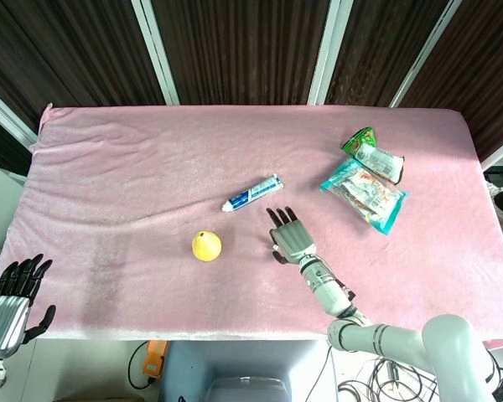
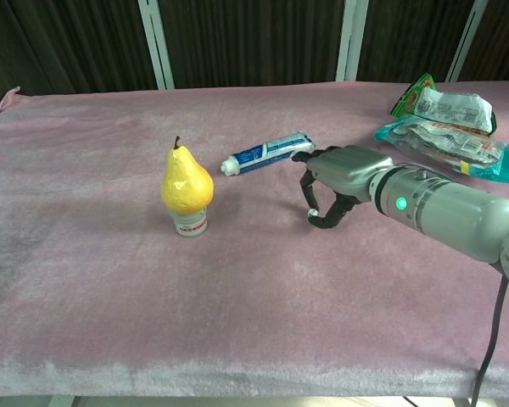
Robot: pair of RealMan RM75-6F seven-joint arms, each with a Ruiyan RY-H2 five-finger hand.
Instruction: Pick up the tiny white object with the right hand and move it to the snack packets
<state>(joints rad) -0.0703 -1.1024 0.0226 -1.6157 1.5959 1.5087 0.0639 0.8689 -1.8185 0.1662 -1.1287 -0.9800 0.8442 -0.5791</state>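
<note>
The tiny white object (image 2: 312, 213) lies on the pink cloth and shows as a small speck between the thumb and a finger of my right hand (image 2: 332, 180). That hand arches over it, fingertips down at the cloth, and pinches it. From the head view my right hand (image 1: 292, 239) leaves the object in sight beside the thumb. The snack packets (image 1: 365, 189) lie in a pile at the right rear, well away from the hand; in the chest view the snack packets (image 2: 445, 127) sit at the upper right. My left hand (image 1: 12, 295) hangs off the table's front left corner, fingers apart and holding nothing.
A yellow pear (image 2: 186, 182) stands upright on a small cap left of my right hand. A toothpaste tube (image 2: 267, 153) lies just behind the hand. The pink cloth (image 1: 117, 184) covers the whole table.
</note>
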